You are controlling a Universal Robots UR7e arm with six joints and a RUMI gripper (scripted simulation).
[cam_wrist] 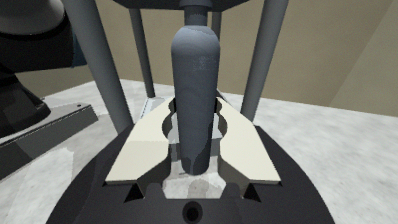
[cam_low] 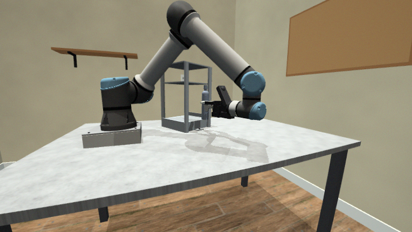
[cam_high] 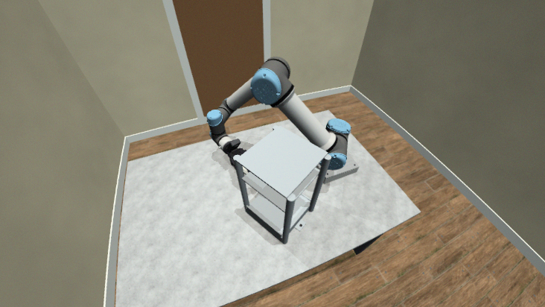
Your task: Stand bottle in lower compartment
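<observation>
The grey-blue bottle (cam_wrist: pixel 194 107) stands upright, cap up, between my cream jaws in the wrist view. My gripper (cam_wrist: pixel 195 98) is shut on the bottle's lower body. In the exterior view the bottle (cam_low: pixel 204 99) is held at the right front side of the shelving unit (cam_low: pixel 186 96), beside a post, with its base a little above the table. The gripper (cam_low: pixel 207 105) reaches in level from the right. In the top view the gripper (cam_high: pixel 235 152) sits behind the unit's top plate (cam_high: pixel 284 159), and the bottle is hidden there.
The shelving unit has thin grey posts, a middle shelf and a low floor tray with a lip (cam_low: pixel 175 124). The arm's base (cam_low: pixel 115 126) stands on the table left of the unit. A wall shelf (cam_low: pixel 93 53) hangs on the far wall.
</observation>
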